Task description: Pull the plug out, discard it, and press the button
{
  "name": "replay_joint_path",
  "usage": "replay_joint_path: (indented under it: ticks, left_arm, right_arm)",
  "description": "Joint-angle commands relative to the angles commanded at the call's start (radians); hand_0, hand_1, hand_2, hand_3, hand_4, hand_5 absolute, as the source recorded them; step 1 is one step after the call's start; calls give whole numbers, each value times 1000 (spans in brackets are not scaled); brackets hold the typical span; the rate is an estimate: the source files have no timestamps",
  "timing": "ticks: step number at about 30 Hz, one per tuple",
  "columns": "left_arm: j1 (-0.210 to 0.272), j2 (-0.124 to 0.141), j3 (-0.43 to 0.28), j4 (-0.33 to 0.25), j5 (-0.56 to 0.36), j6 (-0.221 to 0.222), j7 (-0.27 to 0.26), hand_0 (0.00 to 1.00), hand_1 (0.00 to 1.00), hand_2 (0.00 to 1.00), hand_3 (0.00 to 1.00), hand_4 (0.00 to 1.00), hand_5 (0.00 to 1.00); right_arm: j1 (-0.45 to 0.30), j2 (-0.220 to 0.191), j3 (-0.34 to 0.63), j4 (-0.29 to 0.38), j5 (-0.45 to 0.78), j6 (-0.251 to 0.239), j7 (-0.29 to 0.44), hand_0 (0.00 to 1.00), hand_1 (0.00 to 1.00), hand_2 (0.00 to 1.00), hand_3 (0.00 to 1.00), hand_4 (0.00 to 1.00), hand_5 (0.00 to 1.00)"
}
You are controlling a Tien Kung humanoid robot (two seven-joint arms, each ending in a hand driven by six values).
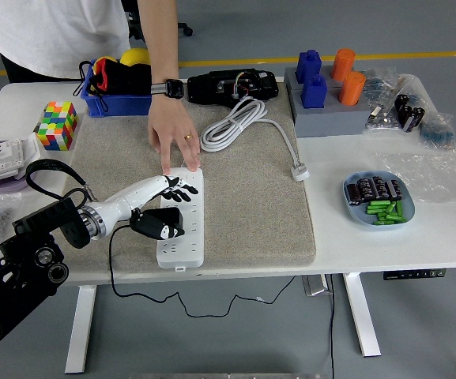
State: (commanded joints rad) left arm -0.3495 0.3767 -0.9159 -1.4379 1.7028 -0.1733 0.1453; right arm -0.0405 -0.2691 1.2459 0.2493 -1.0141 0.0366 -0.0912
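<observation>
A white power strip (183, 241) lies lengthwise on the grey mat (251, 205). A black plug (156, 227) sits at the strip's left side, and its thin black cable (111, 264) drops over the table's front edge. My left hand (167, 207), white with black fingertips, reaches in from the lower left and is open around that plug. A person at the far side leans in, and the person's hand (172, 136) presses its fingertips on the strip's far end, just beyond my fingers. My right arm is out of the picture.
The strip's white cord (231, 126) lies coiled on the mat, its plug (299, 170) at the mat's right edge. A blue bin (125, 83), colour cube (57, 125), black device (231, 83), grey block with blue and orange pegs (326, 110) and blue dish (378, 201) surround it.
</observation>
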Motion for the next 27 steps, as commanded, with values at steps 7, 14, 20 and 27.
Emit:
replay_joint_path:
  ticks: [7,14,20,27]
  left_arm:
    - [10,18,-15,-1,23,1,8,738,785,777,821,898,2]
    - [20,26,-19,2,50,-3,15,715,712,696,773,894,2]
    - [25,23,-11,5,48,-3,17,642,581,505,645,875,2]
    - [19,15,-6,9,37,21,6,399,358,352,544,836,2]
  right_arm:
    - [-1,0,5,-1,-1,0,0,728,680,661,643,741,582]
    - [-1,1,7,0,-2,-1,1,728,680,661,643,741,582]
    - [-2,2,7,0,-3,-1,1,728,680,660,642,741,582]
    - [-3,2,6,0,-3,-3,3,728,680,661,642,741,582]
